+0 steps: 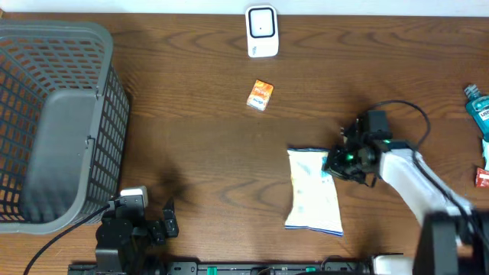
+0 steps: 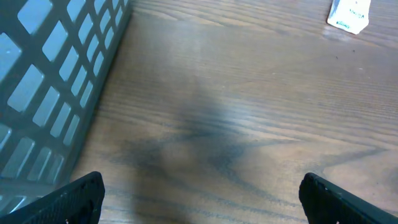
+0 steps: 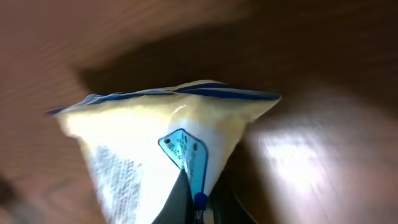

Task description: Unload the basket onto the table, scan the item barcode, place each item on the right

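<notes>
A white packet with blue trim [image 1: 312, 191] lies on the wooden table right of centre. My right gripper [image 1: 334, 163] is at its upper right edge, shut on the packet [image 3: 155, 137]; the wrist view shows the edge pinched between the dark fingers [image 3: 180, 202]. The white barcode scanner [image 1: 261, 30] stands at the far edge of the table. My left gripper [image 1: 157, 221] rests near the front left of the table, open with nothing between its fingers [image 2: 74, 199].
A grey mesh basket [image 1: 57, 122] fills the left side. A small orange box [image 1: 260, 95] lies below the scanner. A blue bottle [image 1: 477, 111] and a red item [image 1: 482, 177] sit at the right edge.
</notes>
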